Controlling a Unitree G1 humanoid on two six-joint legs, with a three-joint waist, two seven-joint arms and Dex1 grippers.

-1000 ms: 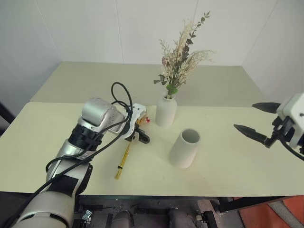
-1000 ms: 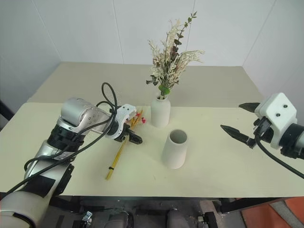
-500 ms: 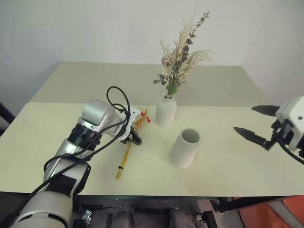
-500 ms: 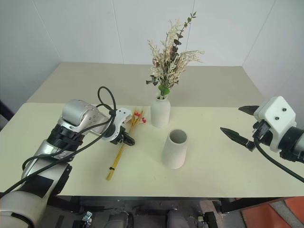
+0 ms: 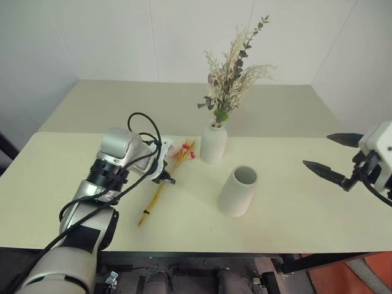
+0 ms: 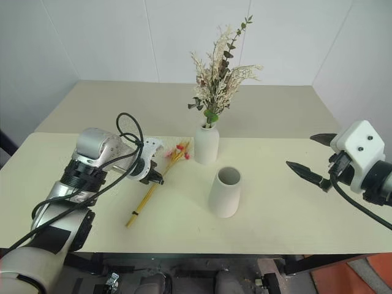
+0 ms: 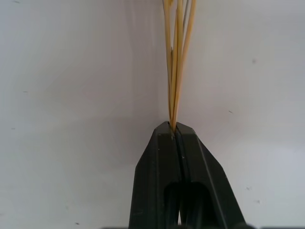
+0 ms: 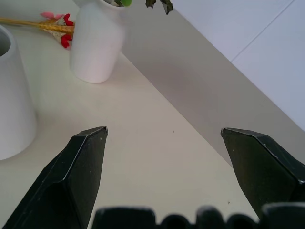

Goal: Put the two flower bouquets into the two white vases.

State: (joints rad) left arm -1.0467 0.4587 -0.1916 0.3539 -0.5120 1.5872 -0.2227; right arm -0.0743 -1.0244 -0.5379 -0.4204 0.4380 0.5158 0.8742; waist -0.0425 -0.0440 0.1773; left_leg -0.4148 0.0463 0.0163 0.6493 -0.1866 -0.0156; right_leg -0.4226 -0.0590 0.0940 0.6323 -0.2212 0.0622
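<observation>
The slim bunch of yellow stalks with red-pink blooms lies slanted on the cream table, left of the vases. My left gripper is shut on the stalks partway along them. The bottle-shaped white vase stands behind, with the dried bouquet of pink roses and beige sprigs upright in its neck. The wide-mouthed white vase stands empty in front of it. My right gripper hovers open at the far right, above the table, holding nothing.
A second table surface continues behind, up to white walls. In the right wrist view the bottle vase, the wide vase and the blooms lie well ahead of the open gripper.
My left gripper has shut on the yellow stalks and shifted a little left, dragging the bunch with it. The right gripper has stayed in place.
</observation>
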